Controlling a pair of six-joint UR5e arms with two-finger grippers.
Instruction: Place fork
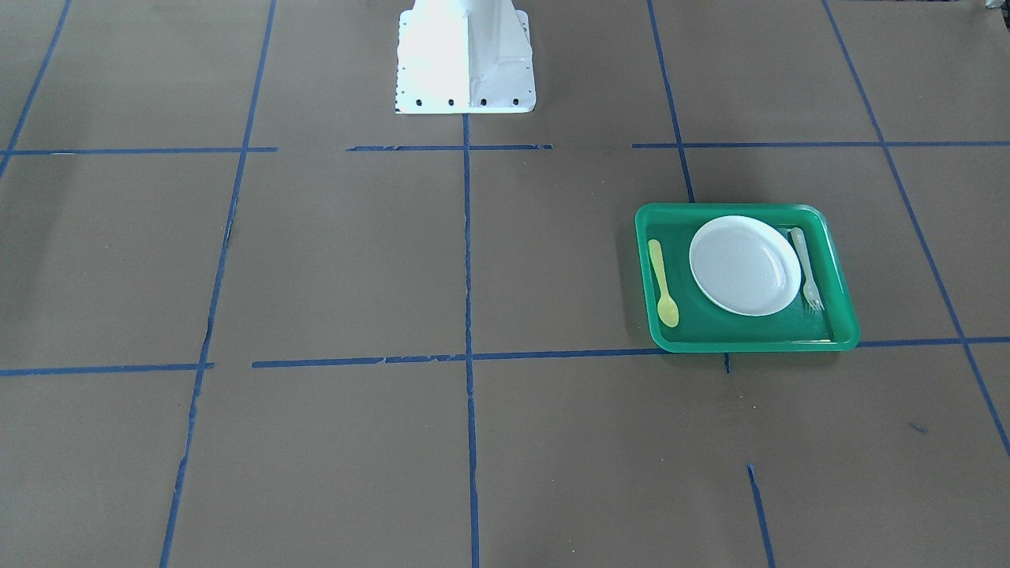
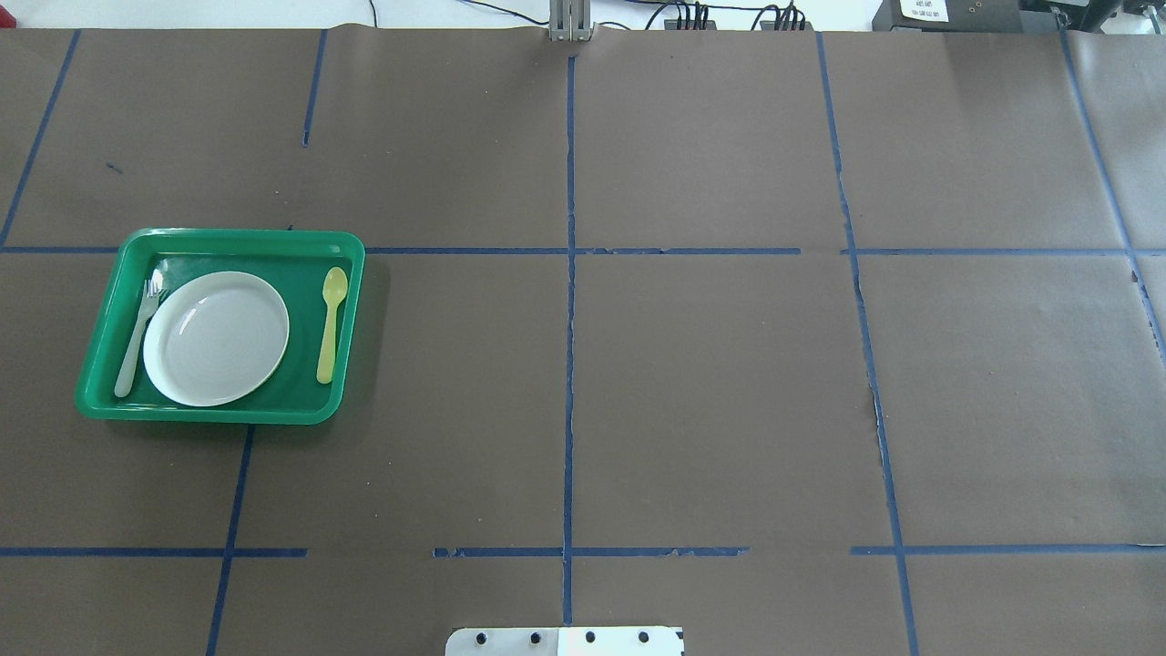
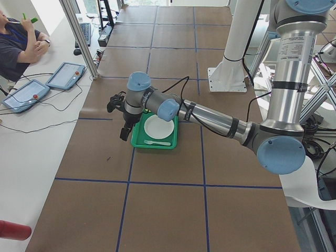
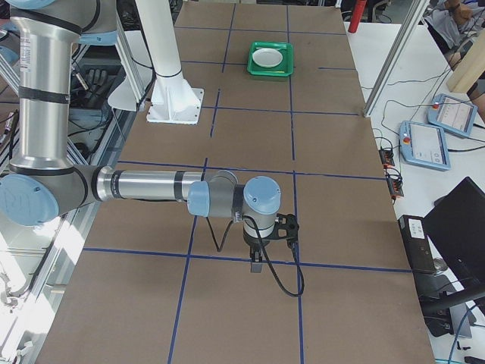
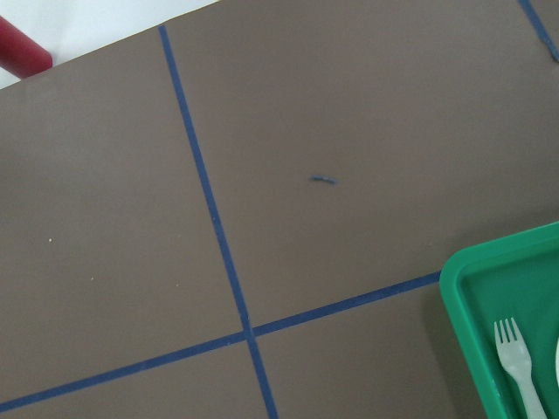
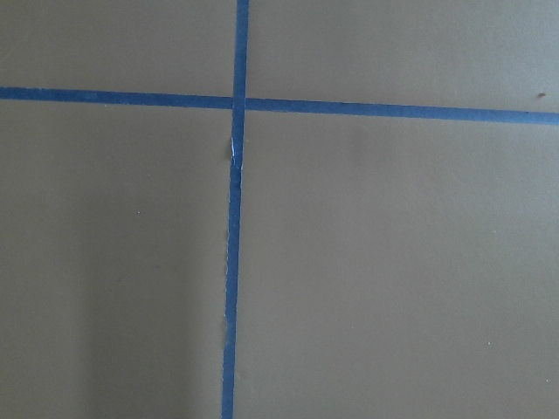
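Observation:
The pale whitish fork lies flat in the green tray, along the outer side of the white plate. It also shows in the front view, and its tines show in the left wrist view. The yellow spoon lies on the plate's other side. My left gripper hangs above the table just beyond the tray's far edge. It holds nothing that I can see, and it is open. My right gripper hangs over bare table far from the tray, and it is open too.
The white robot pedestal stands at the table's edge, midway along its side. A red cylinder lies at the table's corner on my left. An operator sits beside the table, with tablets nearby. Blue tape lines cross the brown table cover.

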